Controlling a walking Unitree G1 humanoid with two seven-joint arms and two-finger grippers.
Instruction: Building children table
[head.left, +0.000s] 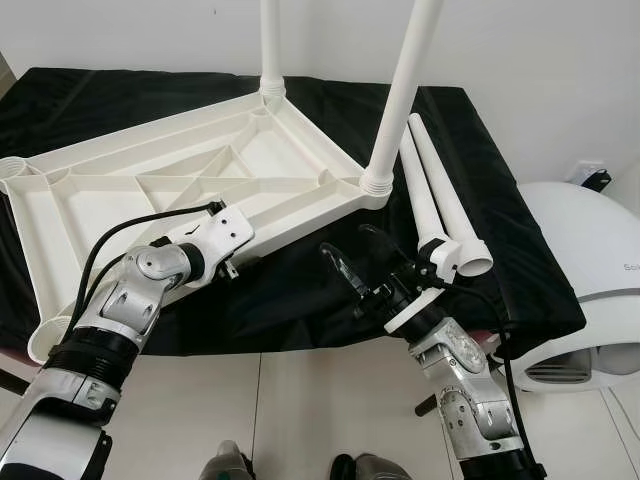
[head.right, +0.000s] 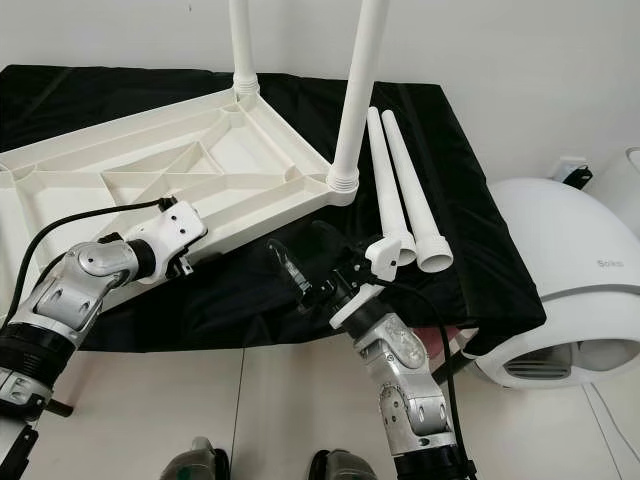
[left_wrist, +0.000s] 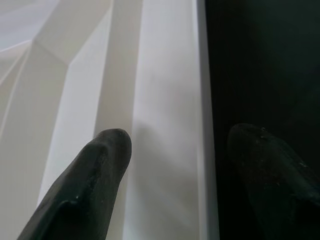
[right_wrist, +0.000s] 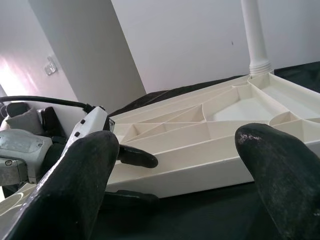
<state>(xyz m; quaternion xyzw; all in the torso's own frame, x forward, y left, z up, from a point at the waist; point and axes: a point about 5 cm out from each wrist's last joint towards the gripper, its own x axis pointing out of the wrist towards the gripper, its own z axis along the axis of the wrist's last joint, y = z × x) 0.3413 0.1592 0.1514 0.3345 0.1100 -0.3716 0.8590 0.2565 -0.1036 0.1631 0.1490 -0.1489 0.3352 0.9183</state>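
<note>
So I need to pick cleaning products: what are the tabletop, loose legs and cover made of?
Tabletop: apparently moulded white plastic, matte, given its ribbed underside. Loose legs: likely the same plastic, smooth hollow tubes. Cover: black fabric, slightly shiny, wrinkled, draping over the edge.

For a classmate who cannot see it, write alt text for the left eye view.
An upside-down white tabletop lies on a black cloth, two legs already standing in its corners and two loose legs beside it. The left gripper straddles its near edge; the right gripper hovers open nearby.
</note>
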